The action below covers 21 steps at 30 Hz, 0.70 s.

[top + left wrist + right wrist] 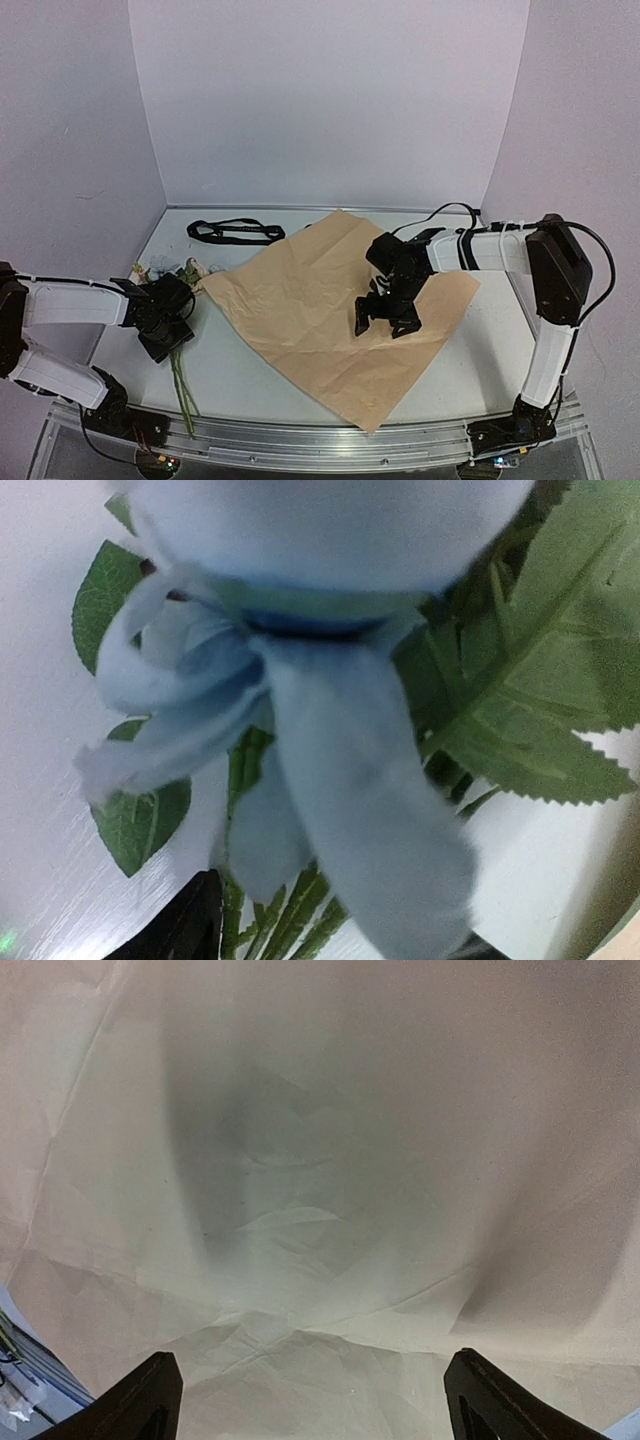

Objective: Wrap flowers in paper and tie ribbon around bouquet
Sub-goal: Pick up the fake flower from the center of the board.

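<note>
Pastel flowers (180, 380) lower left on the worktop (240, 375), beside the paper (300, 300), under the left hand (165, 318), grip impossible to tell. Right hand (388, 318) wide open, empty, over paper. Risk: pinching blooms instead of stems, crushing them.

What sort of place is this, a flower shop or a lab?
Probably a robotics lab cell, not a shop: plain walls box in a white table, the left arm and right arm are mounted at its metal rail, and only paper, flowers and ribbon lie on it.
</note>
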Tool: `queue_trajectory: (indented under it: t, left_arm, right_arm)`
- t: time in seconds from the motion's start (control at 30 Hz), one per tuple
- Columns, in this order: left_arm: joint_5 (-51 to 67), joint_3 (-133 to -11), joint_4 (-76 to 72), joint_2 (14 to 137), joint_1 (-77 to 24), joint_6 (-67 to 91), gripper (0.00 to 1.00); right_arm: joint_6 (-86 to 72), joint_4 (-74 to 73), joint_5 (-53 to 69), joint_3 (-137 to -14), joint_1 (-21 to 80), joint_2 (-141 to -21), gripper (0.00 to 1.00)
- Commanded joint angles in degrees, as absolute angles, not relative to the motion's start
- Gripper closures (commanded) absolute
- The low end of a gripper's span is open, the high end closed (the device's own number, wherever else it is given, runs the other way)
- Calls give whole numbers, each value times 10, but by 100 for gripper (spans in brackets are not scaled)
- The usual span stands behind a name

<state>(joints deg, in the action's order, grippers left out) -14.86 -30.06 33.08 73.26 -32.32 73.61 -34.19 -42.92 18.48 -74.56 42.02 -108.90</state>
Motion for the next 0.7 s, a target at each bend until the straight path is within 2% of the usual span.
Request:
queue_trajectory:
  t: [0.0, 0.27, 0.5, 0.67]
  left_arm:
    - [-153, -269, 270, 723, -324, 763, 48]
    - [-184, -271, 291, 720, -324, 762, 98]
    - [-278, -358, 405, 652, -324, 704, 100]
    - [-294, -417, 423, 629, -324, 622, 100]
  right_arm:
    - [-351, -429, 176, -760, 418, -1102, 6]
    - [-357, -429, 181, -762, 418, -1115, 7]
    - [-371, -423, 185, -754, 418, -1128, 8]
    - [-396, -408, 189, -736, 418, -1139, 10]
